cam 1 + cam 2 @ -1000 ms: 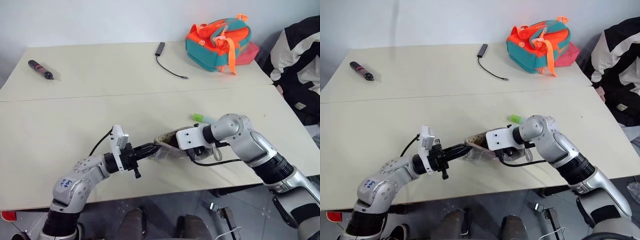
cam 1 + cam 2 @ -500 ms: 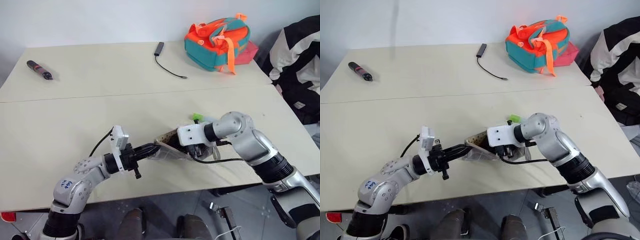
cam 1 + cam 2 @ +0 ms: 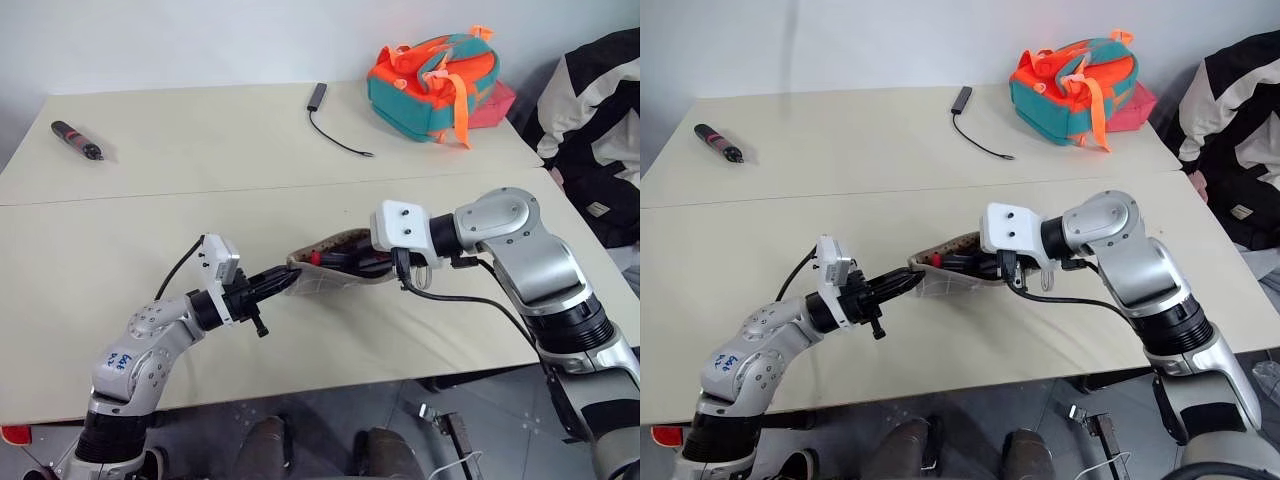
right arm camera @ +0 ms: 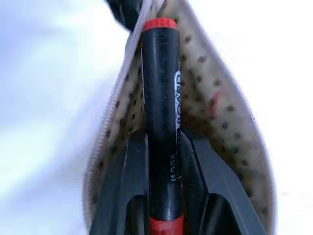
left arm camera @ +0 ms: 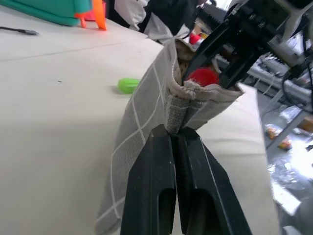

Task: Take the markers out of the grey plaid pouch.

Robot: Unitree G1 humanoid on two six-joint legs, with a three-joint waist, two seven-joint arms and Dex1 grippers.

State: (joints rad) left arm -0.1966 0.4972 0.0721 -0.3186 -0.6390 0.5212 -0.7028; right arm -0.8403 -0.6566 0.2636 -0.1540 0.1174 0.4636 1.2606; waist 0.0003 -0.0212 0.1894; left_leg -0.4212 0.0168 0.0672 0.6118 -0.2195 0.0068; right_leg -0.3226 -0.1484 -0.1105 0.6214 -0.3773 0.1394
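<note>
A pale cream bench [image 3: 150,230] made of two abutting tops stands against a plain white wall. At its far right corner sits an orange-and-teal backpack [image 3: 435,75]; a dark cable with a small plug [image 3: 330,120] lies beside it, and a black-and-red pen-like object [image 3: 80,140] rests at the far left. A person in black-and-white clothing [image 3: 600,130] is at the right edge.

My left gripper [image 5: 178,142] is clamped shut on the end seam of the grey plaid pouch [image 3: 335,270], holding that end raised off the bench. The pouch hangs between my two arms near the front middle of the bench, its mouth open and its dotted lining visible.

My right gripper [image 4: 164,147] reaches into the pouch mouth, its fingers closed on the dark marker with a red end [image 4: 161,98]. The marker's length lies along the fingers, mostly inside the pouch opening.

The light green marker [image 5: 128,85] lies on the bench just beside the pouch, apart from both grippers.
</note>
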